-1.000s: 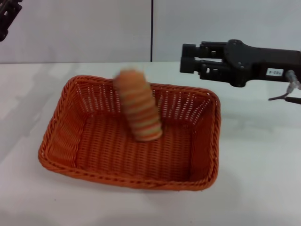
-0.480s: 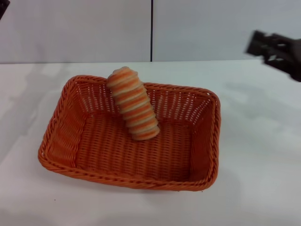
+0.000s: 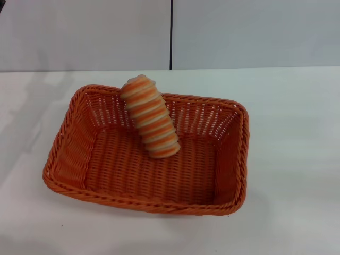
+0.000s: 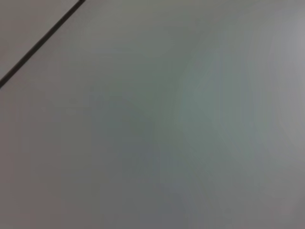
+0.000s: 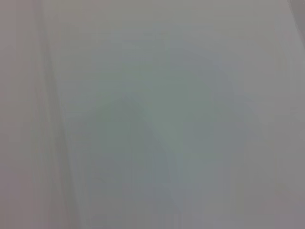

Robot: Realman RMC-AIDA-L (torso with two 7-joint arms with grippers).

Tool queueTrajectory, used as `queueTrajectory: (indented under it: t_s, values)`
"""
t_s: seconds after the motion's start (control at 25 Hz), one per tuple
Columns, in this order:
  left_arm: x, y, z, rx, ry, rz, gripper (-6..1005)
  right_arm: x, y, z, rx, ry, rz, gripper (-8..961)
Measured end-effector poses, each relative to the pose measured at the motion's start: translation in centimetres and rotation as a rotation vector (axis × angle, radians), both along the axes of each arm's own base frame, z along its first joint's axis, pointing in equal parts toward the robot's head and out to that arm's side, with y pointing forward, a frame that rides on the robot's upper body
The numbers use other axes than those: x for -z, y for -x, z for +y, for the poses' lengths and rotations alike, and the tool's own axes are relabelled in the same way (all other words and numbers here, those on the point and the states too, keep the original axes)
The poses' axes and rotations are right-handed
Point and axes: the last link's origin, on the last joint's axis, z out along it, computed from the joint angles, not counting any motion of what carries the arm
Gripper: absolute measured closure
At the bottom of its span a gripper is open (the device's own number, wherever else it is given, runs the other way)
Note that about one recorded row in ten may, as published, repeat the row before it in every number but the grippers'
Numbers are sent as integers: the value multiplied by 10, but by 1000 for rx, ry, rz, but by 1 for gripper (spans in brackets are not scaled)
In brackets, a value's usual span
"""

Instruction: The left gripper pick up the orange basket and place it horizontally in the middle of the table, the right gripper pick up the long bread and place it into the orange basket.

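The orange basket (image 3: 69,159) lies lengthwise across the middle of the white table (image 3: 292,159) in the head view. Inside it the long bread (image 3: 151,117), tan with orange stripes, leans tilted: its lower end rests on the basket floor and its upper end props against the far rim and pokes above it. Only a dark sliver of my left gripper (image 3: 1,5) shows at the top left corner, far from the basket. My right gripper is out of view. Both wrist views show only plain pale grey surface.
A pale grey wall with a dark vertical seam (image 3: 171,34) stands behind the table. White tabletop surrounds the basket on all sides. A dark line (image 4: 38,43) crosses one corner of the left wrist view.
My right gripper has pulled back to the right and left the head view. The bread, blurred a second ago, has settled against the far rim. The left gripper has withdrawn further into the corner.
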Motion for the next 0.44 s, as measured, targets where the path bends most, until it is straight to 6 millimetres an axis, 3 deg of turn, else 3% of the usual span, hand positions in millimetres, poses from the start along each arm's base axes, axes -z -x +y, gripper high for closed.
queueTrajectory:
  t_s: [0.24, 0.44]
  values:
    - [7, -1, 5, -14, 38, -40, 218, -10, -20, -12, 83, -121, 55, 461]
    - [7, -4, 7, 1, 84, -90, 218, -11, -24, -15, 96, -141, 54, 461]
